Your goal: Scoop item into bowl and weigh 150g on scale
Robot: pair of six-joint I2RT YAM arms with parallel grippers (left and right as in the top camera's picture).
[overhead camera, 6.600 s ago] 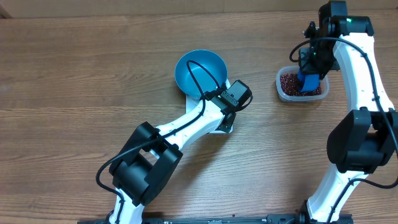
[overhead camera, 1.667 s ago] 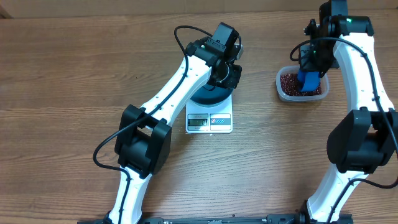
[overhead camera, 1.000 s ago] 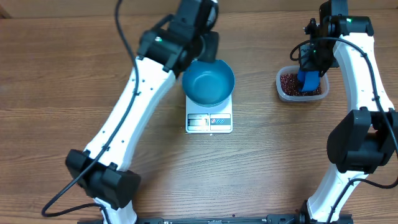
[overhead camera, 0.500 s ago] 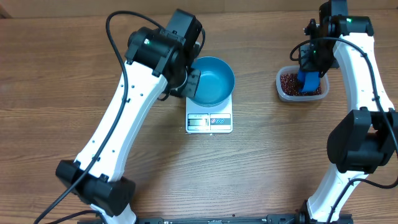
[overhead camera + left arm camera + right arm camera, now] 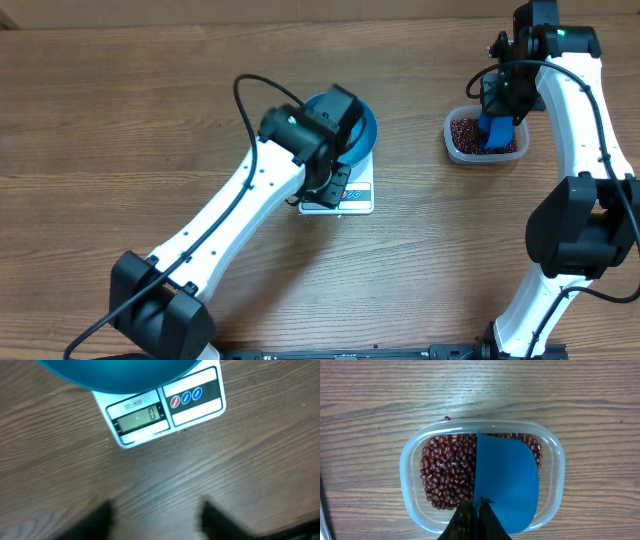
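The blue bowl [image 5: 364, 124] stands on the white scale [image 5: 360, 196], both partly covered by my left arm in the overhead view. The left wrist view shows the bowl's underside [image 5: 120, 372] at the top and the scale's display [image 5: 139, 416] below it. My left gripper [image 5: 157, 522] hovers open over bare wood in front of the scale, holding nothing. The item, red-brown beans [image 5: 447, 475], fills a clear tub [image 5: 410, 495]. My right gripper [image 5: 476, 510] is shut on a blue scoop [image 5: 507, 480] that rests in the tub [image 5: 452, 140].
Wood-grain table [image 5: 120, 120] all around. One stray bean [image 5: 447, 418] lies just behind the tub. The left arm [image 5: 250, 210] stretches diagonally from the front left to the scale; the right arm [image 5: 580, 120] stands along the right edge.
My left gripper has let go of the bowl, leaving it on the scale, opened, and swung from behind the bowl to the scale's front. The right arm has not moved.
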